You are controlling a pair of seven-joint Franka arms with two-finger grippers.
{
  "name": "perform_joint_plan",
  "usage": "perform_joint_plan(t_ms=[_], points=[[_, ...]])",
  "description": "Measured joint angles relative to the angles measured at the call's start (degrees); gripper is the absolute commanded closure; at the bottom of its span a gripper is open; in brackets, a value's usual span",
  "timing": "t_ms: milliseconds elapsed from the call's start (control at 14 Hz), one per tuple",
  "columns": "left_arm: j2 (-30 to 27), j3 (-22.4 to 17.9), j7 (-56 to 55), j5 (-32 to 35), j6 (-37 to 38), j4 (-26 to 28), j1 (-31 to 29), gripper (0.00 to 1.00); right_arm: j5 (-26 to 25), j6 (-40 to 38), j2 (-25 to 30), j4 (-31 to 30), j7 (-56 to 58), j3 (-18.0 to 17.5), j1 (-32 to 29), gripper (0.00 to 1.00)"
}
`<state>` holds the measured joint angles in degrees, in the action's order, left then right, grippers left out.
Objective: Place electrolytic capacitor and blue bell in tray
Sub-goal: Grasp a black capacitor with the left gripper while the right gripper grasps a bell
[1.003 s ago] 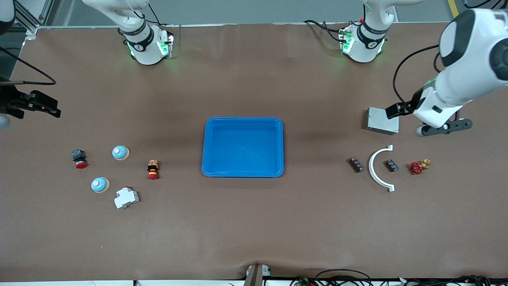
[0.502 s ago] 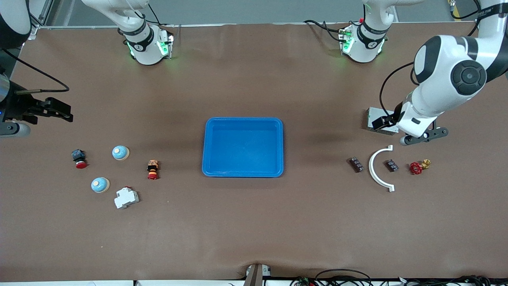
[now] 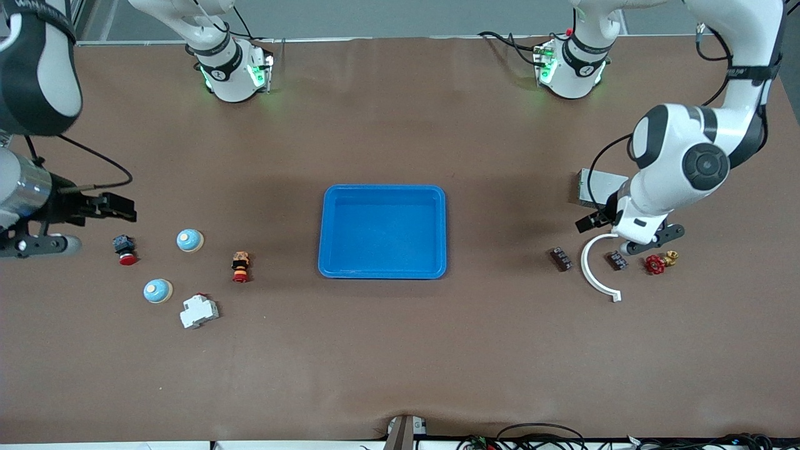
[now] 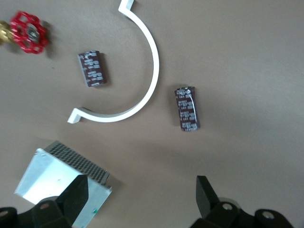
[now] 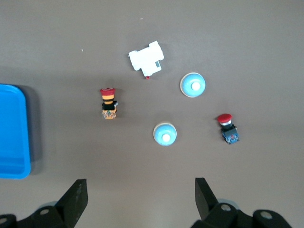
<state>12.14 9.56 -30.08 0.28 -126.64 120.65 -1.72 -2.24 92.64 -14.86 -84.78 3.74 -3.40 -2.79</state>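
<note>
The blue tray (image 3: 382,272) lies at the table's middle, empty. Two dark electrolytic capacitors (image 3: 560,259) (image 3: 617,260) lie toward the left arm's end, one on each side of a white arc; both show in the left wrist view (image 4: 187,108) (image 4: 92,69). Two blue bells (image 3: 189,240) (image 3: 157,290) stand toward the right arm's end and show in the right wrist view (image 5: 165,134) (image 5: 192,85). My left gripper (image 3: 649,240) (image 4: 141,192) hangs open and empty above the capacitors and grey box. My right gripper (image 3: 37,245) (image 5: 141,192) hangs open and empty beside the bells.
A white arc (image 3: 592,280), a red valve handle (image 3: 655,264) and a grey metal box (image 3: 597,184) are by the capacitors. A red-capped button (image 3: 125,250), an orange-and-red button (image 3: 240,267) and a white breaker (image 3: 199,311) are by the bells.
The left arm has swung from over the grey box toward the capacitors. The right arm has come in from the table's edge toward the bells. No object has moved.
</note>
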Motion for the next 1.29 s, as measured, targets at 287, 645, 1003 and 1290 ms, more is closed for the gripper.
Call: perform_joint_plan(t_ms=[287, 645, 1003, 1290], points=[[4.3, 0.2, -6.4, 0.0, -3.1, -0.3, 1.5, 0.00, -0.2, 5.3, -5.7, -0.2, 0.1, 0.1, -0.1, 0.00], [7.3, 0.2, -9.8, 0.0, -6.1, -0.2, 2.3, 0.00, -0.4, 12.9, -11.8, -0.5, 4.2, 0.7, -1.3, 0.00], [13.4, 0.1, -10.7, 0.0, -14.8, -0.3, 2.3, 0.25, -0.4, 21.5, -13.2, -8.5, 4.9, 0.8, -3.3, 0.00], [16.2, 0.1, -10.7, 0.0, -17.8, -1.8, 2.2, 0.33, -0.4, 32.5, -12.2, -18.8, 4.9, 0.9, -5.5, 0.00]])
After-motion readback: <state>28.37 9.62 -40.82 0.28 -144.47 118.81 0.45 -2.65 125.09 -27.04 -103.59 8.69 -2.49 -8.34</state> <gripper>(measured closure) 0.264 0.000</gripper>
